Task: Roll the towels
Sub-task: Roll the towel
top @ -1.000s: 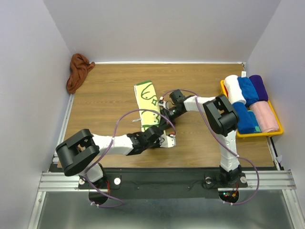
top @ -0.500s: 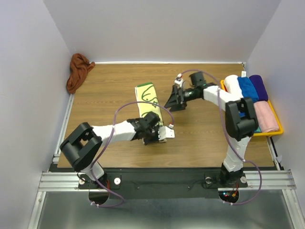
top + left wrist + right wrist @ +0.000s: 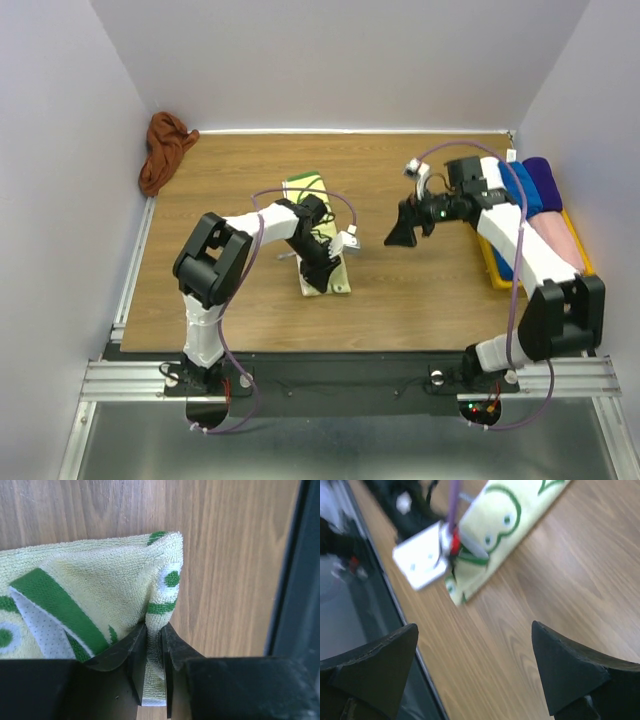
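On the wooden table [image 3: 430,300], seen from overhead, the long folded cream terry towel with green patterns [image 3: 312,215] lies left of centre, running from the far side toward the arms. The left gripper [image 3: 320,275] sits on its near end, the arm bent back over the cloth. The crumpled rust-brown cloth towel [image 3: 163,150] is heaped in the far left corner against the wall, well apart from both arms. The right gripper [image 3: 402,235] hangs above bare wood to the right of the cream towel, touching nothing. At the right edge a yellow plastic tray [image 3: 489,265] holds rolled towels, among them a blue roll [image 3: 518,185], a purple roll [image 3: 546,178] and a pink roll [image 3: 556,238]; the right arm partly covers them.

From the left wrist, the two dark fingers [image 3: 134,652] stand close together, clamped on a pinched-up fold at the corner of the cream towel, with a thin edge of cloth showing between them. A green stripe and green dots mark the fabric; wood grain shows beyond.

From the right wrist, the fingertips [image 3: 375,665] stand wide apart with nothing between them. Beneath lies wood, and farther off the cream towel's end, blurred.
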Motion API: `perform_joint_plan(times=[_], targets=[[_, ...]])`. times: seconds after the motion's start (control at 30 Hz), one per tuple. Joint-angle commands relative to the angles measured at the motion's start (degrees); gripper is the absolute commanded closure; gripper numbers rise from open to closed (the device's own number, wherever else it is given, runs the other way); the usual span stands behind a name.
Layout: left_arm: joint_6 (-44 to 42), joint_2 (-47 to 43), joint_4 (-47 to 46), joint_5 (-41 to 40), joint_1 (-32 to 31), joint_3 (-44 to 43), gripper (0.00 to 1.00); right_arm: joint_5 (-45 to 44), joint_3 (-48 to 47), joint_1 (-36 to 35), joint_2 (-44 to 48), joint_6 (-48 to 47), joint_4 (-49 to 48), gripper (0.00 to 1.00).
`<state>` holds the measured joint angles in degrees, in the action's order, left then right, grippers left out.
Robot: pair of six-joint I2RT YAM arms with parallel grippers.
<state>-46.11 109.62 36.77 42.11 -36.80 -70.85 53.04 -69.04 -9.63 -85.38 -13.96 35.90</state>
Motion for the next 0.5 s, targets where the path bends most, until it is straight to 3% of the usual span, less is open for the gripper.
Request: perform_joint_plan(times=[0.0,0.2,0.47], targets=[[-5.13,8.92,10.15,5.08,1.99,-4.2,0.71,-9.5,4.86,-5.21,6.71,-17.76,8.31,0.03],[-7.77,17.64,15.96,7.9,4.97,-11.23,0.71,-22.32,12.52,-22.17,10.94,-17.51,2.26,0.15],[-8.38,21.24,17.98,6.5,6.3,-14.05,0.71,-37.03,13.13,-37.64,1.72,-22.16,-14.16,0.25]])
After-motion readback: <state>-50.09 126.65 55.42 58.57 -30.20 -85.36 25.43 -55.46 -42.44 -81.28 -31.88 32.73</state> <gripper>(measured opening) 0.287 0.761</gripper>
